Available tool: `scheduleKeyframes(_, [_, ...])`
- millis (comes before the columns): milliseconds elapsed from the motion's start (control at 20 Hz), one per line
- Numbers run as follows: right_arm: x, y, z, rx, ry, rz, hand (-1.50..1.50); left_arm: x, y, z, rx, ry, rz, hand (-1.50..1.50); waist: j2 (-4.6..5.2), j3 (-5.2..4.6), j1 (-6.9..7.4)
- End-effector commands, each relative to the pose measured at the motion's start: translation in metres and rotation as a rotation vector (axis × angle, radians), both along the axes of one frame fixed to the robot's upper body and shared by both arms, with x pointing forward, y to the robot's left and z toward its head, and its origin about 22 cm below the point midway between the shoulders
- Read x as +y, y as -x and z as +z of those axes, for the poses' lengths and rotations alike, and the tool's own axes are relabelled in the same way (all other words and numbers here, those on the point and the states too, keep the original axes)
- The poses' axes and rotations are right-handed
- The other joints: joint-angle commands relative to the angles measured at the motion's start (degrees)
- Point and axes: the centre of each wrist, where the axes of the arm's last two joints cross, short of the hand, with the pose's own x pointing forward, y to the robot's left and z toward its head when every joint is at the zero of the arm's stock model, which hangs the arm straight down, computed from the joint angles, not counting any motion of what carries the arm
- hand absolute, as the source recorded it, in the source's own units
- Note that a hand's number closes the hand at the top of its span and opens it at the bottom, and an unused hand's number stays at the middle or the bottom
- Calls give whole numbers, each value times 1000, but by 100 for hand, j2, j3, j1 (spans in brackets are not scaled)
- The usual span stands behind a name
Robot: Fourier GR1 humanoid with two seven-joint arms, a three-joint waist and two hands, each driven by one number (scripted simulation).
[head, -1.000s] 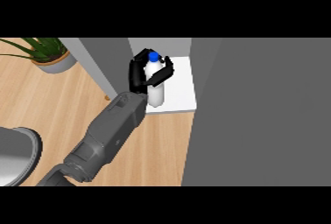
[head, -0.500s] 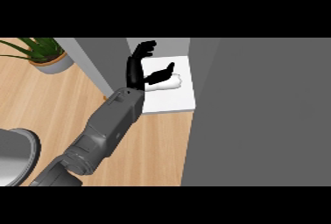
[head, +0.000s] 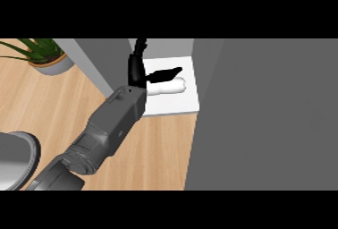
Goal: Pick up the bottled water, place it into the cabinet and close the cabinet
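Observation:
The bottled water (head: 170, 86) is white and lies on its side on the white shelf floor (head: 175, 105) of the open cabinet; its cap is hidden. My left hand (head: 137, 71) is just left of it, open, with its fingers pointing straight up toward the cabinet's back. The thumb (head: 163, 74) sticks out to the right, over the bottle's upper side. The fingers do not curl round the bottle. My grey forearm (head: 109, 129) runs in from the lower left. My right hand does not show.
A wide grey cabinet panel (head: 264, 116) fills the right side, next to the shelf. The cabinet's grey left wall (head: 99, 67) stands beside my wrist. A potted plant (head: 43, 56) sits far left on the wooden floor (head: 165, 152). A grey round object (head: 13, 161) is at the lower left edge.
One second ago my left hand was curled round the upright bottle. The fingers have since straightened and let go, and the bottle now lies on its side on the shelf.

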Motion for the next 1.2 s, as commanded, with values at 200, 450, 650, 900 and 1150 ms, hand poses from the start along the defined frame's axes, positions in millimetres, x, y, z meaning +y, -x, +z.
scheduleKeyframes(200, [0, 6, 5, 4, -44, 16, -150, -4, -4, 7, -18, -42, -67, -150, -7, 2, 10])
scheduleKeyframes(450, [-5, 11, 15, -14, -34, 10, -150, -13, -9, 25, -102, 108, -185, -150, -16, -3, 19])
scheduleKeyframes(650, [-2, 10, 5, -4, -43, 3, -150, -17, -6, 26, -128, 178, -344, -150, -72, 3, 72])
scheduleKeyframes(900, [2, 12, 8, -5, -16, -28, -150, -25, -5, 36, -112, 271, -392, -150, -126, 3, 191])
scheduleKeyframes(1150, [0, 15, 10, 5, 0, -26, -150, -33, 14, 29, -116, 346, -429, -150, -183, 5, 322])
